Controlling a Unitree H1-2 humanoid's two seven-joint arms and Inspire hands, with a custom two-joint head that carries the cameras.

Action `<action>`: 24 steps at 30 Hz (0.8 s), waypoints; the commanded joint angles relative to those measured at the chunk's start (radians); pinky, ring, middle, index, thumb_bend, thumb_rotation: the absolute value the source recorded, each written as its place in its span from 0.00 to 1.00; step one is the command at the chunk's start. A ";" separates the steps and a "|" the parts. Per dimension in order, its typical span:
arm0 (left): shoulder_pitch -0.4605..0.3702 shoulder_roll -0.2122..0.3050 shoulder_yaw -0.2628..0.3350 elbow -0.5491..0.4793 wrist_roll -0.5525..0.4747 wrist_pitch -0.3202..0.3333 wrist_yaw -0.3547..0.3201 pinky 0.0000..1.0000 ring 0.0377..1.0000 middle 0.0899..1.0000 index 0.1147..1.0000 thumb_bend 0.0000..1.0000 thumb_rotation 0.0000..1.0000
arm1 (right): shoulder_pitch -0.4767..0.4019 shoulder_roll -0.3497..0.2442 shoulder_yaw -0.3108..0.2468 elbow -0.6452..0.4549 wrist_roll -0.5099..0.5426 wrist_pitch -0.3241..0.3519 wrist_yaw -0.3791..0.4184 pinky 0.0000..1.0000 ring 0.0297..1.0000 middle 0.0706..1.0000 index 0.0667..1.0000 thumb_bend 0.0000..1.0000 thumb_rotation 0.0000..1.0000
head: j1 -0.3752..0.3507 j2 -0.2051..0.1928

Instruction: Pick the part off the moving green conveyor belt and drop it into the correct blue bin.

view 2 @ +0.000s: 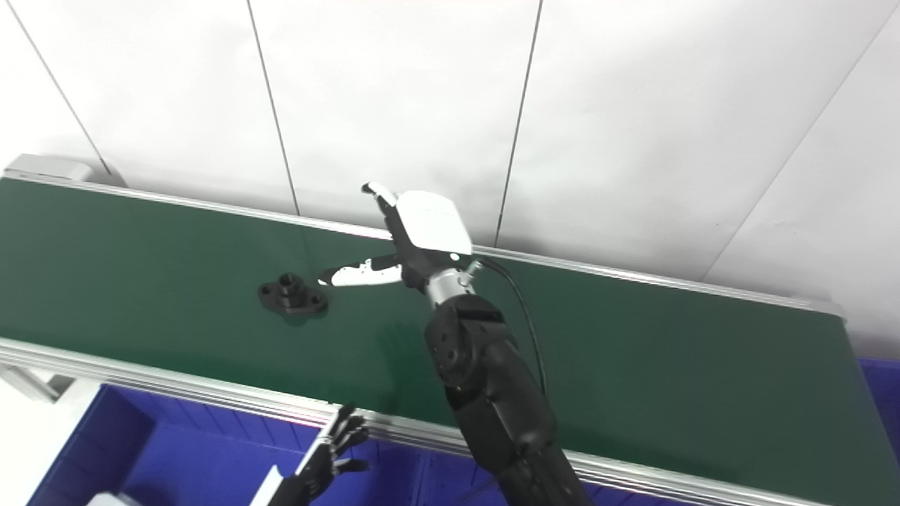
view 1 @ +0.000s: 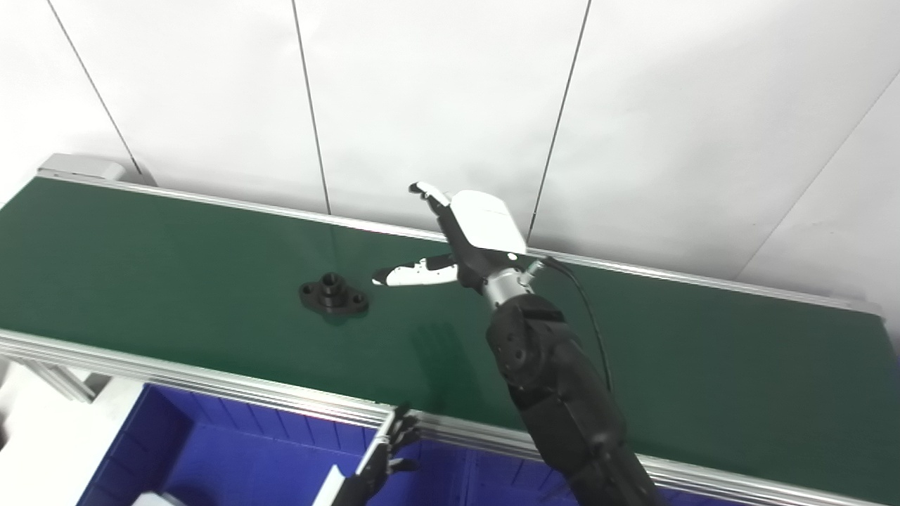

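Note:
A black flanged part point(view 1: 333, 294) with a raised centre hub lies flat on the green conveyor belt point(view 1: 140, 253), left of centre. My right hand point(view 1: 460, 239) hovers over the belt just right of the part, open, its thumb stretched toward the part and its fingers raised toward the back rail. The thumb tip stops a short way from the part's right lobe without touching it. Low in the view my left hand point(view 1: 390, 453) sits open above the blue bin point(view 1: 211, 457), at the belt's front rail, holding nothing.
An aluminium rail point(view 1: 211, 383) runs along the belt's front edge and another along the back. White wall panels point(view 1: 436, 91) stand behind the belt. A divider point(view 1: 337, 485) splits the blue bins below. Another blue bin corner point(view 2: 882, 379) shows at the far right.

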 commanded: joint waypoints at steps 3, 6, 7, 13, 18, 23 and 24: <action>0.002 -0.005 -0.021 -0.037 0.015 -0.041 0.045 0.76 0.91 0.96 1.00 1.00 0.88 | -0.098 0.043 0.016 0.098 0.008 0.002 -0.069 0.76 0.81 0.85 0.87 1.00 0.64 | 0.010 0.001; 0.007 -0.002 -0.030 -0.048 0.037 -0.040 0.049 0.75 0.91 0.97 1.00 1.00 0.89 | -0.139 0.062 0.041 0.207 0.011 0.005 -0.086 0.75 0.81 0.86 0.87 1.00 0.64 | 0.016 0.008; 0.010 -0.002 -0.031 -0.052 0.048 -0.040 0.049 0.75 0.91 0.97 1.00 1.00 0.89 | -0.148 0.067 0.047 0.234 0.014 0.008 -0.090 0.74 0.81 0.86 0.87 1.00 0.65 | 0.017 0.009; 0.022 -0.017 -0.031 -0.052 0.060 -0.040 0.039 0.73 0.89 0.96 0.98 1.00 0.87 | -0.178 0.109 0.081 0.375 0.034 0.008 -0.142 0.69 0.79 0.85 0.87 1.00 0.66 | 0.026 0.012; 0.034 -0.028 -0.031 -0.062 0.060 -0.040 0.032 0.74 0.89 0.96 0.99 0.99 0.87 | -0.178 0.126 0.126 0.451 0.023 0.004 -0.195 0.59 0.70 0.79 0.85 1.00 0.66 | 0.041 0.021; 0.035 -0.023 -0.044 -0.068 0.057 -0.040 0.040 0.75 0.90 0.96 0.99 0.97 0.86 | -0.163 0.111 0.214 0.466 -0.018 0.003 -0.219 0.51 0.61 0.73 0.84 0.99 0.69 | 0.043 0.029; 0.034 -0.022 -0.045 -0.067 0.058 -0.040 0.042 0.75 0.90 0.96 0.99 0.97 0.86 | -0.161 0.108 0.225 0.466 -0.022 0.006 -0.222 0.51 0.61 0.73 0.84 0.99 0.69 | 0.043 0.029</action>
